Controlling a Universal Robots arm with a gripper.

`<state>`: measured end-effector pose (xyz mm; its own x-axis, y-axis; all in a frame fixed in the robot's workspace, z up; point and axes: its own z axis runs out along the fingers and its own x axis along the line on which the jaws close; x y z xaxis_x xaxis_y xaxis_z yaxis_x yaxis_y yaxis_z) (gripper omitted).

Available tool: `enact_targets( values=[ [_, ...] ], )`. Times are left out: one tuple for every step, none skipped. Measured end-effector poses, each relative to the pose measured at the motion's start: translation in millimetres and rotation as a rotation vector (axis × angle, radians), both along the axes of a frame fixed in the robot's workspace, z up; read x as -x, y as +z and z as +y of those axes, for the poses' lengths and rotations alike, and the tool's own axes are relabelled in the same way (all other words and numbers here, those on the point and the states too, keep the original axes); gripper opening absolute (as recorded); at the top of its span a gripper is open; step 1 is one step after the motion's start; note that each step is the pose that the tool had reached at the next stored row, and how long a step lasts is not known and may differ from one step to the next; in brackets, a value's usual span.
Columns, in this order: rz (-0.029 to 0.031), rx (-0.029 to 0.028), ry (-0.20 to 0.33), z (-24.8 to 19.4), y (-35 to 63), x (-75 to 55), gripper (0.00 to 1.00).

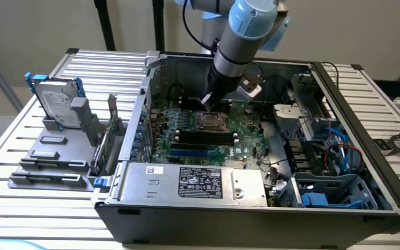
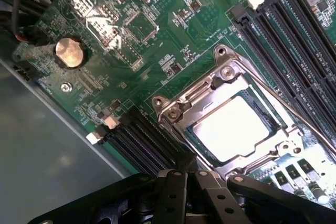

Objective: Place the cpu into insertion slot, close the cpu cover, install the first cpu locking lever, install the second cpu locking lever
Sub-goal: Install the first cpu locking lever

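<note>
The cpu (image 2: 231, 129) lies in the insertion slot (image 1: 210, 121) on the green motherboard, its bright metal top showing through the window of the cpu cover (image 2: 210, 90). The cover lies flat over it. A thin metal locking lever (image 2: 283, 103) runs along one side of the socket. My gripper (image 2: 181, 179) is shut, its dark fingertips together at the socket's edge beside a corner of the cover, with nothing visibly between them. In the exterior view the gripper (image 1: 205, 104) reaches down into the open case just behind the socket.
Long black memory slots (image 2: 294, 35) flank the socket. A coin battery (image 2: 69, 52) sits on the board. A silver power supply (image 1: 193, 182) fills the case front. Blue cables and drive bays (image 1: 339, 151) are at the exterior view's right, a hard drive (image 1: 54, 101) at its left.
</note>
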<state>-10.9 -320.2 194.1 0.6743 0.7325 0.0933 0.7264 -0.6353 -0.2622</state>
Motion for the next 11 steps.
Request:
enact_targets(
  values=[
    [0.0000, 0.0000, 0.000, 0.0, -0.1, -1.7, 0.11],
    [-0.0001, -0.0002, 0.000, 0.1, -0.1, -3.4, 0.11],
    [-0.0001, -0.0002, 0.000, 0.1, -0.1, -4.9, 0.11],
    [-0.0001, -0.0002, 0.000, 0.1, -0.1, -6.5, 0.11],
    [0.0000, -0.0001, 0.000, 0.1, -0.1, -8.0, 0.11],
    [0.0000, -0.0001, 0.000, 0.1, -0.2, -9.3, 0.11],
    [0.0000, 0.0000, 0.000, 0.1, -0.2, -10.6, 0.11],
    [-0.0001, -0.0001, 0.000, 0.1, -0.2, -11.9, 0.11],
    [-0.0001, 0.0000, 0.000, 0.1, -0.2, -13.1, 0.11],
    [0.0000, -0.0001, 0.000, 0.1, -0.3, -14.2, 0.11],
    [-0.0001, -0.0002, 0.000, 0.0, -0.3, -15.2, 0.11]
  ],
)
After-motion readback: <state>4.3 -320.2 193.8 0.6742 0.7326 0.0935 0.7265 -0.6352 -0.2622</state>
